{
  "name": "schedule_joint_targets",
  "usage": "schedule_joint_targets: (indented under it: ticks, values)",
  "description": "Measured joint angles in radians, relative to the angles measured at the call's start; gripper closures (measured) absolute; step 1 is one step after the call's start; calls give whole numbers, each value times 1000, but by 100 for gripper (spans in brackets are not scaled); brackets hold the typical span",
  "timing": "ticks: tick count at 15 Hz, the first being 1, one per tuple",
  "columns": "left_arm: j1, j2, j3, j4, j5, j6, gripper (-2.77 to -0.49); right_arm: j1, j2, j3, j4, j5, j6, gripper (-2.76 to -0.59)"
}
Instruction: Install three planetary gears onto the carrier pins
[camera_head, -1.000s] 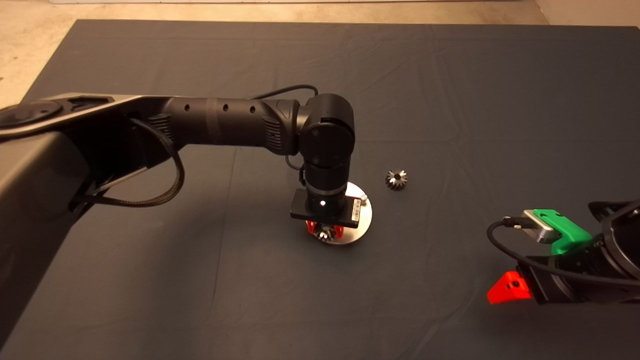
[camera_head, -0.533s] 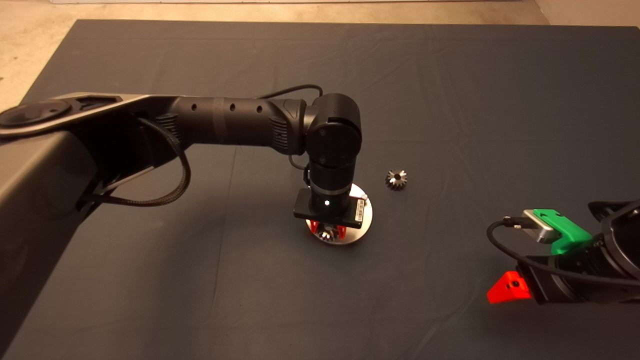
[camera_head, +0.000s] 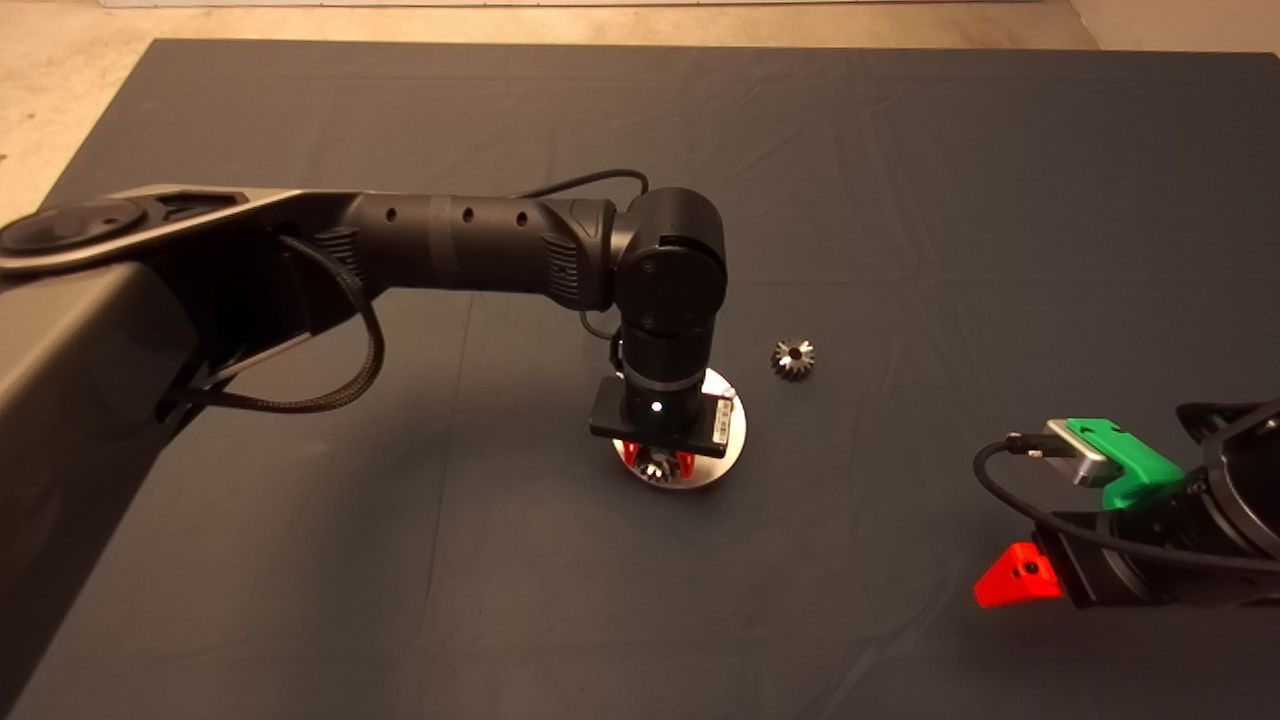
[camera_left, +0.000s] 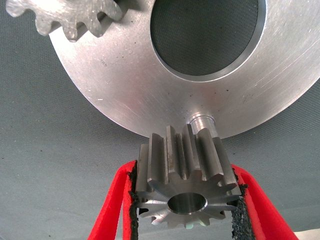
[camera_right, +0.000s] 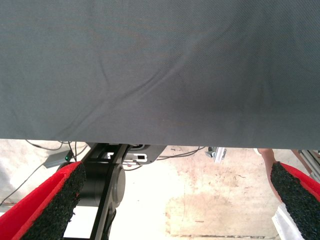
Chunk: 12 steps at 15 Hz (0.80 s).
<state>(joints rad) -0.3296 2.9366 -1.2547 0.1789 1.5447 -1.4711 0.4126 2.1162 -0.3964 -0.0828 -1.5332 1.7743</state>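
The left gripper (camera_left: 186, 200) is pinching a gear (camera_left: 184, 187) just short of a pin (camera_left: 201, 121) on the disc (camera_left: 130, 85) (bore not yet lined up); the right gripper (camera_right: 175, 200) is waiting spread.

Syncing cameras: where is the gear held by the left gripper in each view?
Head view: the held gear peeks out below the left wrist, between the left gripper fingers, over the disc's near rim.
Left wrist view: the held gear is clamped between the red fingers, just short of a carrier pin.
Right wrist view: not in it, only mat and floor.
Shared landmark: the silver disc.
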Motion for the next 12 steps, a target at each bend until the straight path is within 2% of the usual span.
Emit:
schedule_joint_targets:
  ticks: [2,5,12]
  values:
    - [0,0,3,1,-1,-4,-86,0,0,0,0,0,0,-276]
    - [0,1,7,1,-16,-8,-86,0,0,0,0,0,0,-276]
    - [0,3,36,0,-18,-33,-86,0,0,0,0,0,0,-276]
